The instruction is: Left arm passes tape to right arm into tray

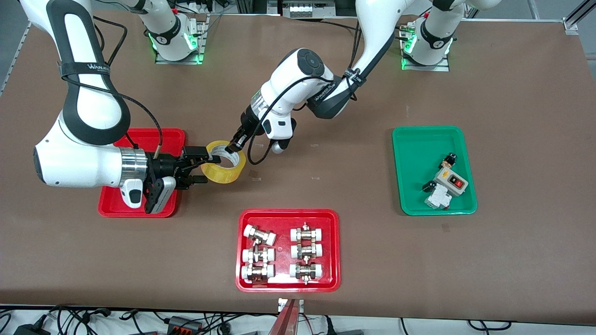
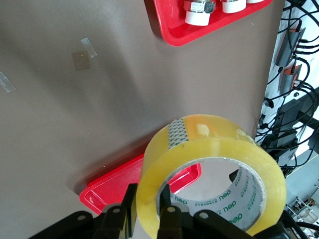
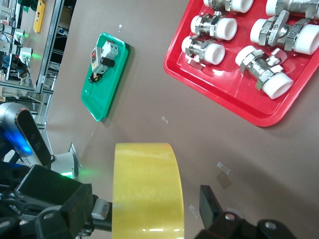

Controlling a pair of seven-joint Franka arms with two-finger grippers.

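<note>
The yellow tape (image 1: 222,175) hangs above the table, just off the plain red tray (image 1: 153,137) toward the left arm's end. My left gripper (image 1: 234,145) is shut on the roll's wall, one finger (image 2: 130,199) outside and one inside the white core. The tape (image 2: 209,144) fills the left wrist view, with the tray (image 2: 112,184) below it. My right gripper (image 1: 206,167) is open and straddles the roll's width. In the right wrist view the tape (image 3: 147,184) sits between its fingers, and a gap shows beside one finger (image 3: 209,201). The right arm hides much of the tray.
A red tray of white-capped metal fittings (image 1: 333,251) lies nearer the front camera, mid-table; its rim (image 3: 219,94) also shows in the right wrist view. A green tray (image 1: 419,153) holding a switch box (image 1: 449,180) lies toward the left arm's end.
</note>
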